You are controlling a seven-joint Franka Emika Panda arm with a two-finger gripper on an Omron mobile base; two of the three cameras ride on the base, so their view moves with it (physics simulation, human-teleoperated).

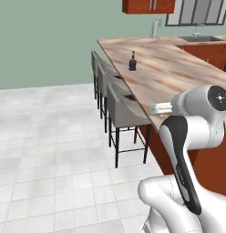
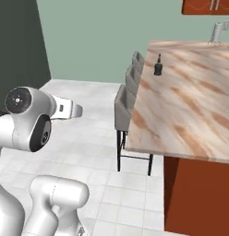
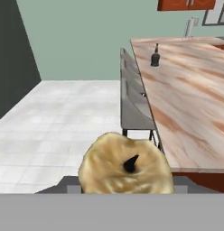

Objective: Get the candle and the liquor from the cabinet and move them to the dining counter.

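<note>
Close before the hand camera, the candle [image 3: 126, 164] is seen as a squat yellowish-gold lump with a short dark wick, sitting right at the claw; the fingers are hidden behind it, so a grip is likely but it cannot be told for certain whether the claw is closed on it. Beyond the candle, the near corner of the dining bench [image 3: 190, 108] is seen slightly to the right, its long veined beige-and-brown top running away toward the far wall.

Far along that top, near its left edge, the liquor bottle [image 1: 132, 62] is stood upright, black with a thin neck; it is also seen from the right base view [image 2: 158, 65] and from the hand view [image 3: 155, 56], well apart from the candle. The bench [image 1: 165, 73] is carried on a red-brown base [image 2: 197, 196].

Along the bench's left side, a row of grey bar stools [image 1: 125, 113] on thin dark legs is tucked under the overhang. At the far end a paper towel holder [image 1: 154, 28] is seen, and above it the lower edge of the red-brown wall cabinet [image 1: 149, 6] with silver handles. A pale tiled floor [image 1: 51, 150] is spread to the left
</note>
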